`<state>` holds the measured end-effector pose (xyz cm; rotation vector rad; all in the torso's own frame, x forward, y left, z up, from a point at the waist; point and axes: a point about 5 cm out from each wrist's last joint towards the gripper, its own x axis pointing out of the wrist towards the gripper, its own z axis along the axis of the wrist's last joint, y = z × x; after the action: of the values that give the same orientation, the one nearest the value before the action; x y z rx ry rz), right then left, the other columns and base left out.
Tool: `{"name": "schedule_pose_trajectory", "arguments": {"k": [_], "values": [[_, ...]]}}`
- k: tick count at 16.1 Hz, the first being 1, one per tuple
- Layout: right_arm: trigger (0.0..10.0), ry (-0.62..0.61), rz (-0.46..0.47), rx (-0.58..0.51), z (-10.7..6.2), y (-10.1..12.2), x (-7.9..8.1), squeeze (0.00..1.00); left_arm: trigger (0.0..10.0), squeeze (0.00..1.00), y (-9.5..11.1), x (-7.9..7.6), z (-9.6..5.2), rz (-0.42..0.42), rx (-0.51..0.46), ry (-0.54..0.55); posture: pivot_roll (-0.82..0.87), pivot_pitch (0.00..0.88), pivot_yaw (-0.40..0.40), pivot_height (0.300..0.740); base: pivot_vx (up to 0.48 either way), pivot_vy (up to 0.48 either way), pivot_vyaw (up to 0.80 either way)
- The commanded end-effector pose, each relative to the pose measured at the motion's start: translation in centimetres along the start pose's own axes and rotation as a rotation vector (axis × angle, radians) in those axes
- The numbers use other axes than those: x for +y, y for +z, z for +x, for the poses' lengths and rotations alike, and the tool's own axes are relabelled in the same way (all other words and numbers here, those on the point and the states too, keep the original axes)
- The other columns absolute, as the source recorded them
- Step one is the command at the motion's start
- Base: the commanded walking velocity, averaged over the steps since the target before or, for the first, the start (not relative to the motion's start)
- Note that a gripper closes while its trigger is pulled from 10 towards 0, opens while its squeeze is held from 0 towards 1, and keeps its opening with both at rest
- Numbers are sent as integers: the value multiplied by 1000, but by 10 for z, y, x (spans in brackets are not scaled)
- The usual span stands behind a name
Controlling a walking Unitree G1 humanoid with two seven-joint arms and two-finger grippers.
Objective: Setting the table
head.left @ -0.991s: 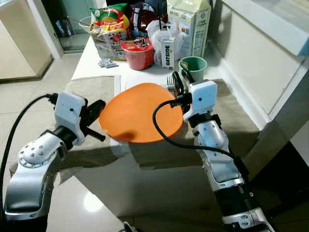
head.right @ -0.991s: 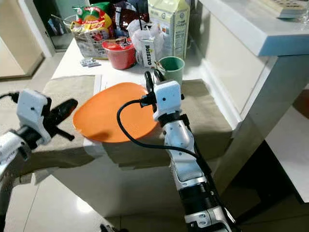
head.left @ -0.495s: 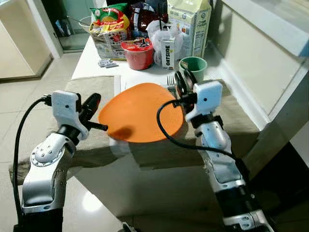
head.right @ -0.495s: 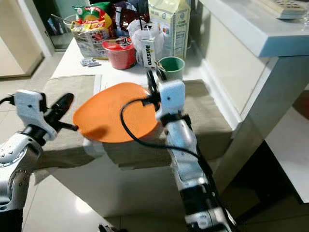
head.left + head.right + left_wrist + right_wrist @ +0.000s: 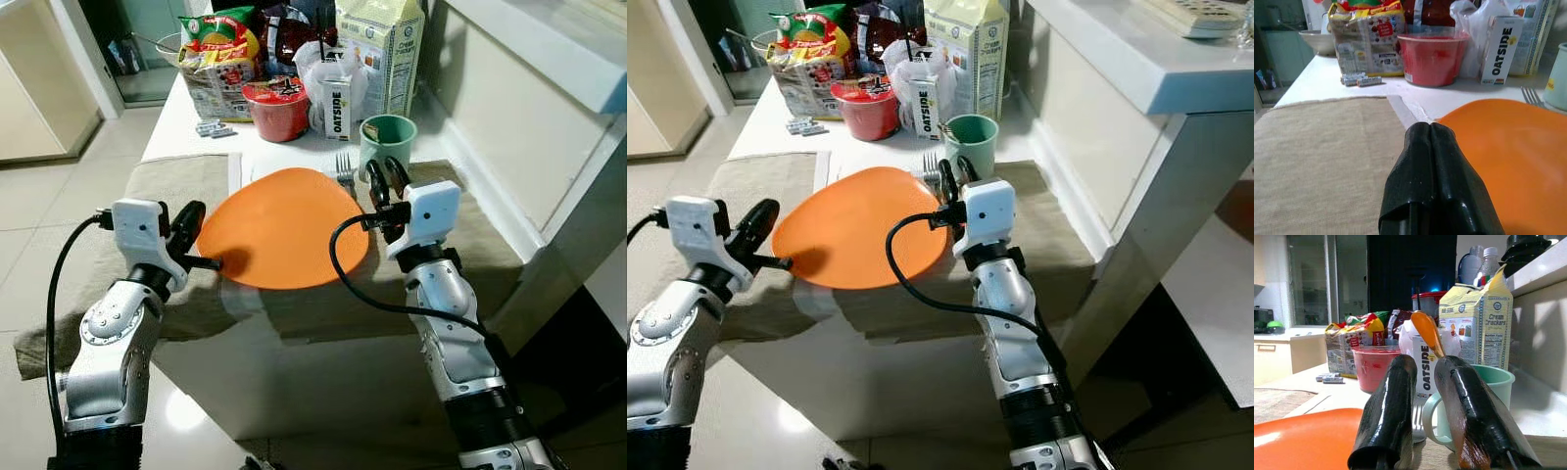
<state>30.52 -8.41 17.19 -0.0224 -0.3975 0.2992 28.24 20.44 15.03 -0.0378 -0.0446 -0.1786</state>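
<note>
Orange plate (image 5: pixel 279 227) is sitting placed; right gripper (image 5: pixel 384 182), narrowly parted and empty, is likely going for the fork (image 5: pixel 344 167) (left gripper (image 5: pixel 188 221) pinched closed).

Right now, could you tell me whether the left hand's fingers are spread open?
No, in the left wrist view the left hand has its two black fingers pressed together, at the edge of the orange plate.

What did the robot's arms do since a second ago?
The right gripper drew back toward the robot's right, uncovering the fork beside the green cup. The left gripper, fingers shut, pulled lower and nearer the robot, hovering by the orange plate. Plate, cup and groceries stayed where they were.
</note>
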Motion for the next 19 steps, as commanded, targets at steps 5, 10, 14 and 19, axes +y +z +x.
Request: {"name": "schedule_pose_trajectory", "arguments": {"k": [5,10,14,19], "values": [[10000,11,2,-13,2,5,-1,0,10000,0,-19,-13,-7,-4,49,-37,-75,35,83,740,0,0,0],[10000,20,11,-9,3,5,1,0,10000,0,-36,-16,-13,16,139,-65,-76,36,84,740,0,0,0],[10000,-6,217,90,4,-4,-1,0,10000,0,-54,1,-21,-23,207,-10,-80,39,82,740,0,0,0],[10000,-3,588,219,8,-13,-7,0,10000,0,-66,-2,-28,-67,216,-20,-88,46,62,740,0,0,0]]}}
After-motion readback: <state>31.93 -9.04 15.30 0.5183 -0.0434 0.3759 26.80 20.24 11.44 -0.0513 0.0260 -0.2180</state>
